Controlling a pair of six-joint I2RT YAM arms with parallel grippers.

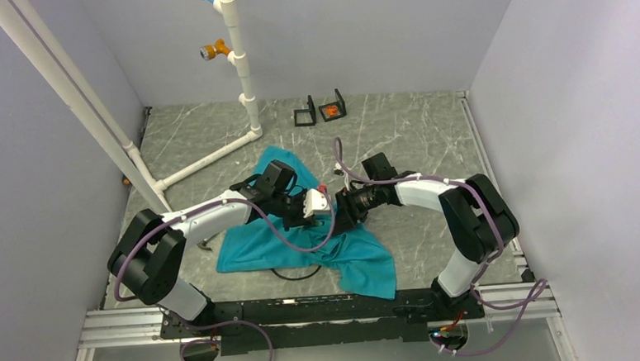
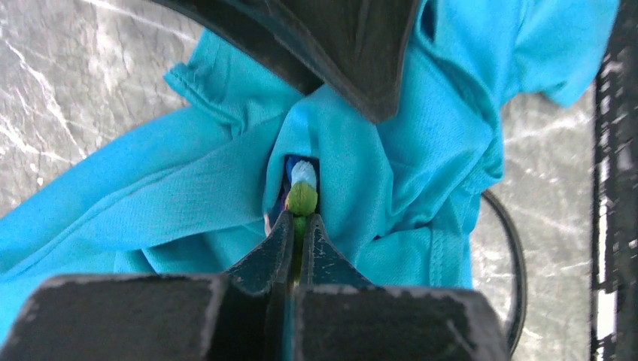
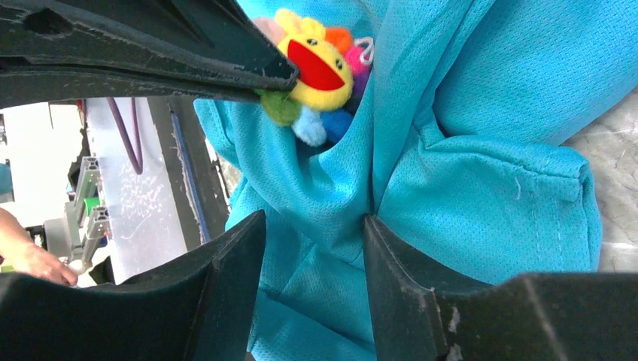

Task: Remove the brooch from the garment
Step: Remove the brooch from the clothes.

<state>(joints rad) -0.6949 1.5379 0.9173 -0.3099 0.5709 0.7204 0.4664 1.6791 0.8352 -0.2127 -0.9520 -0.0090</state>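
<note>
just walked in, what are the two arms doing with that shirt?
Both arms meet over the teal shirt mid-table, working on the flower-face brooch pinned to it. The left claw is shut on the brooch's edge, gripping a green petal. The right claw is open, its fingers straddling a raised fold of shirt just below the brooch. The brooch looks still attached, so it isn't removed yet.

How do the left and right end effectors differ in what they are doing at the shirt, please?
The left end effector is shut on the brooch, whereas the right end effector stands open with a fold of the garment between its fingers. The left's fingertips almost meet; the right's stand well apart. Both meet over the same bunched cloth.
</note>
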